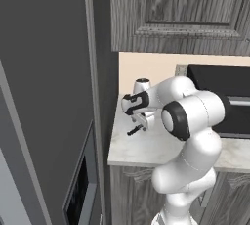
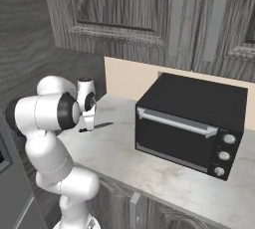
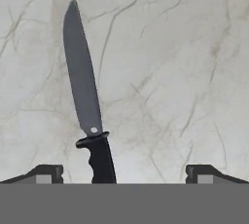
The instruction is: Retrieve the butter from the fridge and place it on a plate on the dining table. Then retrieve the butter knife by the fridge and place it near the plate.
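The gripper (image 3: 124, 174) hung over the small marbled counter (image 1: 146, 146) with its jaws spread wide and nothing between them. The two dark tips sat far apart at the bottom of the hand view, one on each side of the knife handle.

The butter knife (image 3: 87, 101) lay flat on the stone, closer to the left tip than the right, and touched neither. It had a smooth grey blade tapering to a point away from the jaws, a small rivet near the guard, and a chunky black contoured handle running back between the tips. From the left base view the knife (image 1: 133, 131) was just a dark sliver under the hand.

The counter was pale marble with thin grey veins. A boxy black toaster oven (image 2: 191, 121) with a silver bar handle stood well off to the side, under dark wood-grain cabinets (image 2: 124, 9).
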